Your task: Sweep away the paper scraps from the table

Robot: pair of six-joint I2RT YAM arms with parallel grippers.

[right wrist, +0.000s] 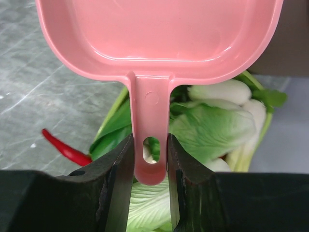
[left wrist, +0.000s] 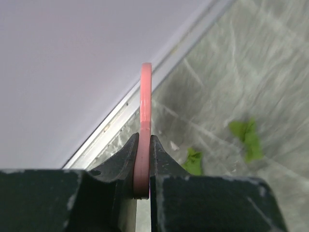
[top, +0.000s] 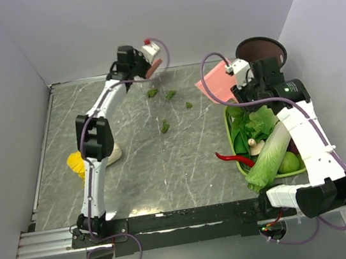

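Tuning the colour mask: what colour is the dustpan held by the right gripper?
Pink. The dustpan shows best in the right wrist view.

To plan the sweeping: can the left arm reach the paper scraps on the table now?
Probably yes. The left pincer, shut on a flat pink tool, is close to the paper scraps, with only bare table between them.

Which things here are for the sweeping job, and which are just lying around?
For the job: paper scraps, pink dustpan in the right gripper, thin pink tool in the left gripper, table.
Just lying about: leafy vegetables, red chilli, yellow thing, dark round container.
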